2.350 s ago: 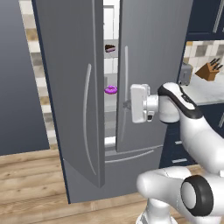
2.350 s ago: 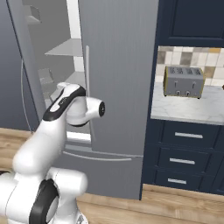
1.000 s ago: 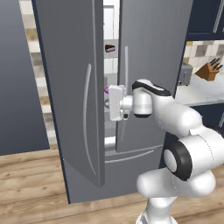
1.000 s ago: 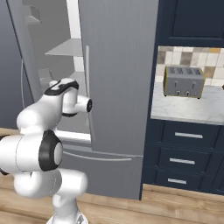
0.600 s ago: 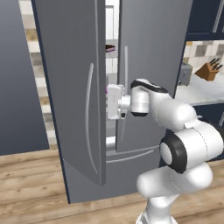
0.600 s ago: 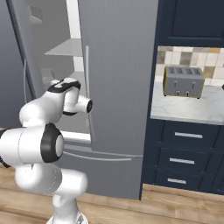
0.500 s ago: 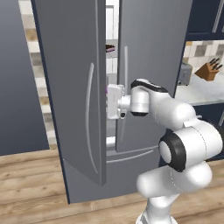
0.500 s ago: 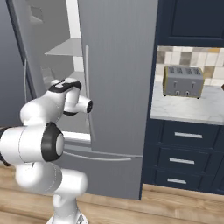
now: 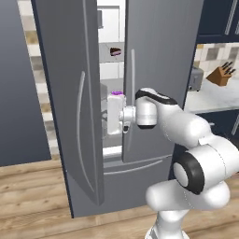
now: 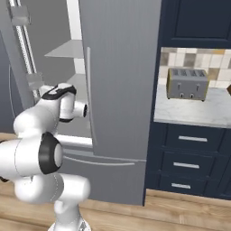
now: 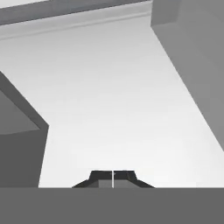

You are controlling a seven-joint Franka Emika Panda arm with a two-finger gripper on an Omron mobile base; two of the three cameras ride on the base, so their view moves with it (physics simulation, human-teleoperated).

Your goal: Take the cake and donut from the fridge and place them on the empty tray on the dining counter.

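Observation:
The grey fridge point(image 9: 158, 70) stands with its left door point(image 9: 70, 93) swung partly open. On an upper white shelf sits the dark brown cake point(image 9: 115, 51). One shelf lower, the purple donut point(image 9: 116, 93) peeks out just above my white hand. My gripper point(image 9: 105, 122) reaches into the gap between the doors, slightly below the donut. In the hand view its fingertips point(image 11: 113, 178) are shut together on nothing, facing the white interior wall and grey shelf edges. The arm also enters the fridge point(image 10: 122, 76) from the right. The tray and dining counter are out of view.
A marble counter right of the fridge carries a grey toaster point(image 10: 187, 83) and a knife block point(image 9: 223, 74). Navy drawers point(image 10: 191, 158) sit below it. The open left door and the right door's edge close in on the arm from both sides.
The hand has moved left from in front of the right door into the gap between the doors and now covers most of the donut. Over the last half second it moved a little left and down.

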